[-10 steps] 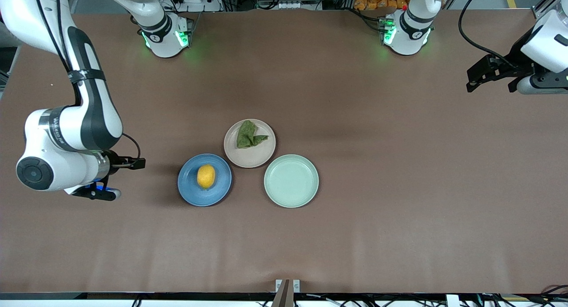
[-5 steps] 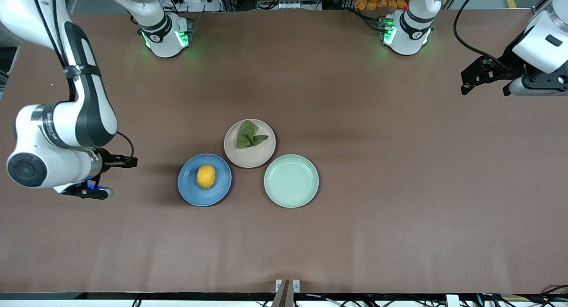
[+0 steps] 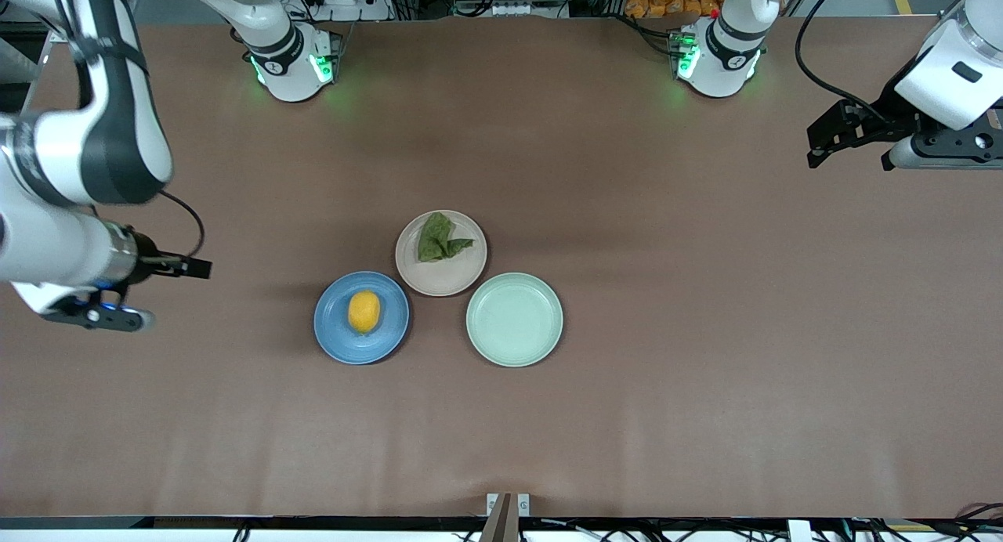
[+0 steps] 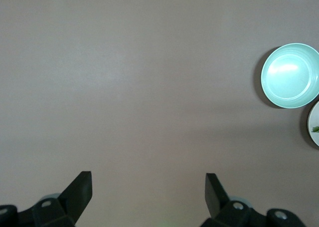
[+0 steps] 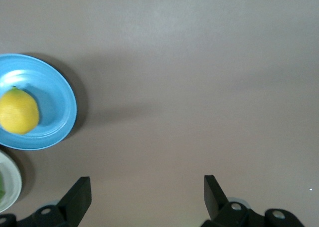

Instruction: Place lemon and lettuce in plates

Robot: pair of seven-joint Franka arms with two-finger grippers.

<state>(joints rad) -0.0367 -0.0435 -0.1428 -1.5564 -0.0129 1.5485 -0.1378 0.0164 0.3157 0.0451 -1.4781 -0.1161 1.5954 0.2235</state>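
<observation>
The lemon (image 3: 363, 311) lies in the blue plate (image 3: 332, 340); the lettuce (image 3: 440, 238) lies in the beige plate (image 3: 447, 280), touching it. A mint plate (image 3: 514, 319) sits beside both. The right wrist view shows the blue plate with the lemon and the beige plate's rim. The right gripper (image 3: 161, 287) and left gripper (image 3: 850, 142), fingers spread and empty, hang over bare table at its ends.

The front view looks down from high across the whole table (image 3: 705, 370), facing the arm bases. Each wrist view looks straight down from well above. The blue plate (image 3: 361, 318) shows also in the right wrist view, the mint plate (image 3: 514, 319) in the left.
</observation>
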